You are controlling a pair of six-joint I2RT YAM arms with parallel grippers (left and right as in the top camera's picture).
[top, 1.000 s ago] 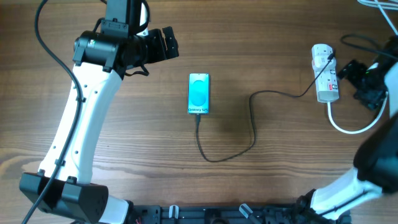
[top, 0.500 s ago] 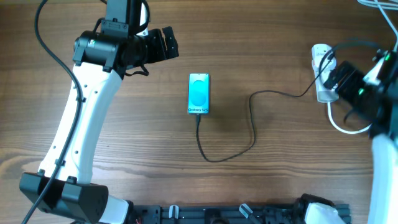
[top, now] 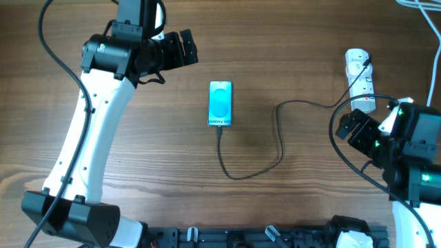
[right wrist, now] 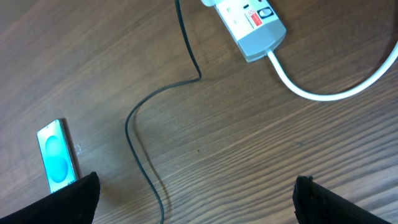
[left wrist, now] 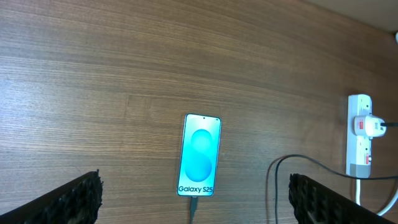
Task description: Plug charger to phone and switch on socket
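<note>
The phone [top: 220,103] lies flat mid-table, its cyan screen lit, also in the left wrist view as the phone [left wrist: 200,154] and in the right wrist view as the phone [right wrist: 56,155]. The thin black charger [top: 280,141] meets the phone's near end, loops across the wood and runs to a plug in the white socket [top: 360,79] at the far right. My left gripper [top: 182,48] hovers open, up and left of the phone. My right gripper [top: 353,128] hangs open just in front of the socket [right wrist: 252,18], touching nothing.
A thick white cable [right wrist: 323,87] leaves the socket's near end and curves right. More cables lie at the far right corner [top: 422,14]. The arm bases and a black rail [top: 241,238] line the front edge.
My right arm has pulled back from beside the socket toward the front of the table. The left arm, phone and charger have not moved.
</note>
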